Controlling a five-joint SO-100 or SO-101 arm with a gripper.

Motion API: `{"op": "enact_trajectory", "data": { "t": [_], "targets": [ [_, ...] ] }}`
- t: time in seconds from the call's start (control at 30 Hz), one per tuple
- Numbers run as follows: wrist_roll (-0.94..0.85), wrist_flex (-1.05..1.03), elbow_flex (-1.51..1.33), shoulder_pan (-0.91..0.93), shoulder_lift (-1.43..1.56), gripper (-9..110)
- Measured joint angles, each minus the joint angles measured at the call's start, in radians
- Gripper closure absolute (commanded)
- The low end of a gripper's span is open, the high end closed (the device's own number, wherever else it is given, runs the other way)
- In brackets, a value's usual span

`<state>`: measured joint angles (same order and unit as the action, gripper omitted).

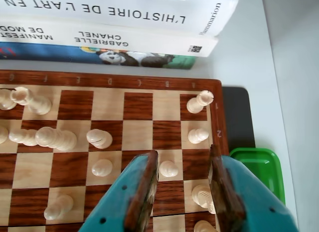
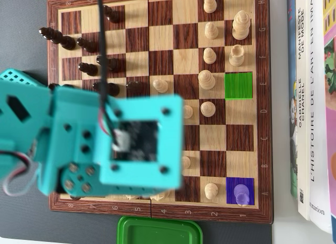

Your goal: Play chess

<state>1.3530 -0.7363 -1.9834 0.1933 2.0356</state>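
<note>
A wooden chessboard (image 1: 137,105) fills the wrist view and also shows in the overhead view (image 2: 173,16). My teal gripper (image 1: 183,154) with brown pads is open and empty above the board's right part. A white pawn (image 1: 168,168) stands just inside the left finger (image 1: 144,184). Another white piece (image 1: 202,196) stands close against the right finger (image 1: 222,187). A white piece (image 1: 199,101) stands on the corner square, tinted purple in the overhead view (image 2: 241,194). One square there is marked green (image 2: 239,86). Black pieces (image 2: 86,68) stand at upper left. The arm (image 2: 79,144) hides the gripper there.
Stacked books (image 1: 109,22) lie beyond the board's far edge, on the right in the overhead view (image 2: 312,102). A green tray (image 1: 259,167) sits beside the board, at the bottom in the overhead view (image 2: 160,232). More white pieces (image 1: 55,138) stand to the left.
</note>
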Motion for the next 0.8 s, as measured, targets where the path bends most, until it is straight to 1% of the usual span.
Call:
{"op": "enact_trajectory", "data": {
  "t": [0.4, 0.53, 0.8],
  "targets": [
    [0.000, -0.284, 0.341, 0.074, -0.328, 86],
    [0.000, -0.318, 0.413, 0.078, -0.390, 86],
    [0.000, -0.319, 0.535, 0.078, -0.511, 86]
  ]
}}
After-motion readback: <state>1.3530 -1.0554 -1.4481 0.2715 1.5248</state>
